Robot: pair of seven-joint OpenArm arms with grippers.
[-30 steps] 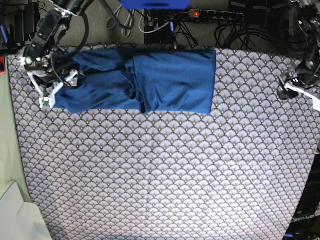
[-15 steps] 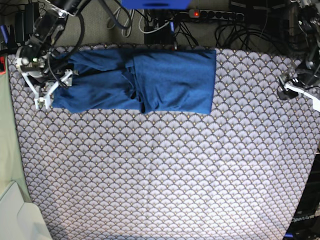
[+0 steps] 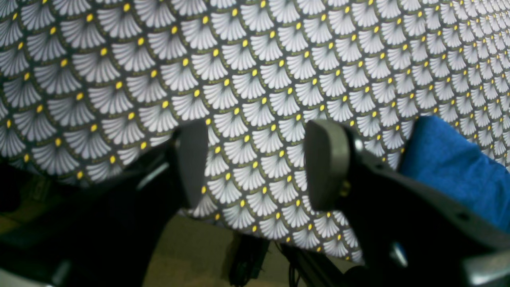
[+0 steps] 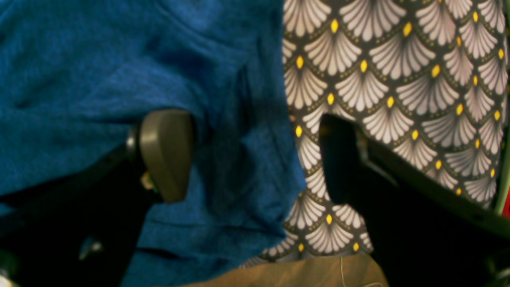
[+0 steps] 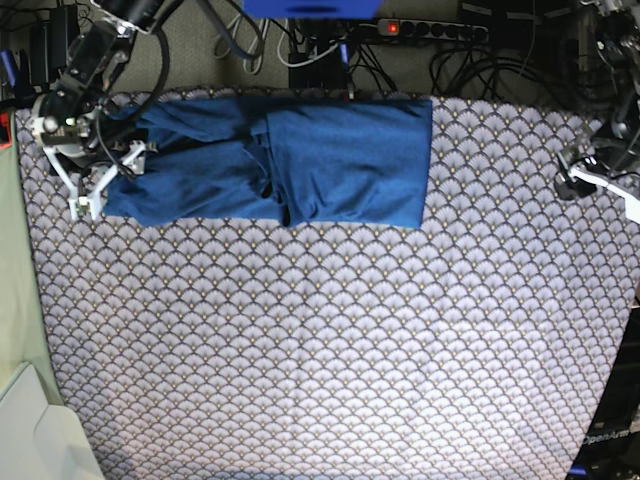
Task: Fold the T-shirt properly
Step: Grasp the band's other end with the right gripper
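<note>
The T-shirt [image 5: 300, 165] is a plain blue garment lying folded in a long band along the far side of the scallop-patterned tablecloth [image 5: 330, 340]. My right gripper [image 5: 88, 190] stands open at the shirt's left end. In the right wrist view one finger [image 4: 167, 151] hangs over the blue cloth [image 4: 119, 79] and the other over the tablecloth, with the shirt's edge between them and nothing pinched. My left gripper [image 5: 610, 185] hovers open near the table's right edge. The left wrist view shows the left gripper [image 3: 259, 163] with only tablecloth between its fingers and a patch of blue cloth [image 3: 454, 175] beside it.
A power strip and tangled cables [image 5: 430, 30] lie behind the table's far edge. A white box [image 5: 30, 430] sits off the near left corner. The brown floor shows past the table's far edge in the right wrist view.
My right gripper has shifted only slightly at the shirt's left end. The shirt and the left arm have stayed put.
</note>
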